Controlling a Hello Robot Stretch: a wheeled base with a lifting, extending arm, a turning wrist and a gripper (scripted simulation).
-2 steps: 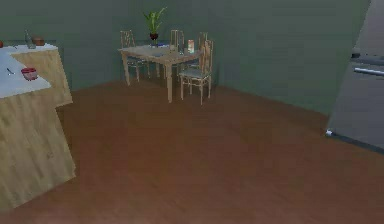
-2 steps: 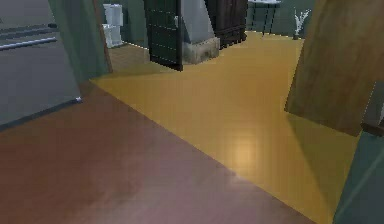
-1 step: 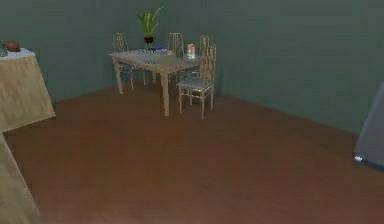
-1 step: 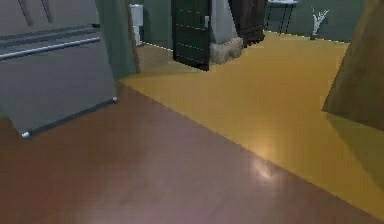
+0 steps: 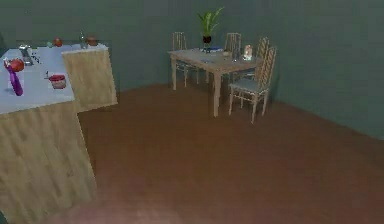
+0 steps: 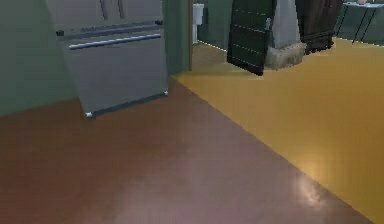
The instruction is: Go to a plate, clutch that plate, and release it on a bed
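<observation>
1. Searching for the plate comes first. The likeliest candidate is a low reddish dish [image 5: 57, 81] near the right edge of the near counter [image 5: 45, 140], at the forward view's left. I cannot tell whether it is a plate or a bowl.
2. It lies flat and close to that edge, which I judge would suit a reach from the open floor beside the counter.
3. The state of the fingers, grasping or released, cannot be told from these pictures.
4. On the same countertop a purple bottle [image 5: 14, 80] stands upright toward the left edge, with a red thing [image 5: 17, 65] just behind it. The farther counter [image 5: 92, 78] carries a small red round thing and a brown thing along its back edge.
5. Well apart, a dining table [image 5: 215, 68] stands ringed by chairs [image 5: 252, 88]. A potted plant [image 5: 208, 20] stands at its far end and a small pale thing [image 5: 247, 52] near its right corner, another place a plate might sit.
6. In the arm side view a grey fridge [image 6: 115, 55] stands on reddish floor, with yellow floor [image 6: 300, 110] and a dark cabinet [image 6: 250, 35] beyond. I judge the task is at its going stage: the base must first drive to the counter.
</observation>
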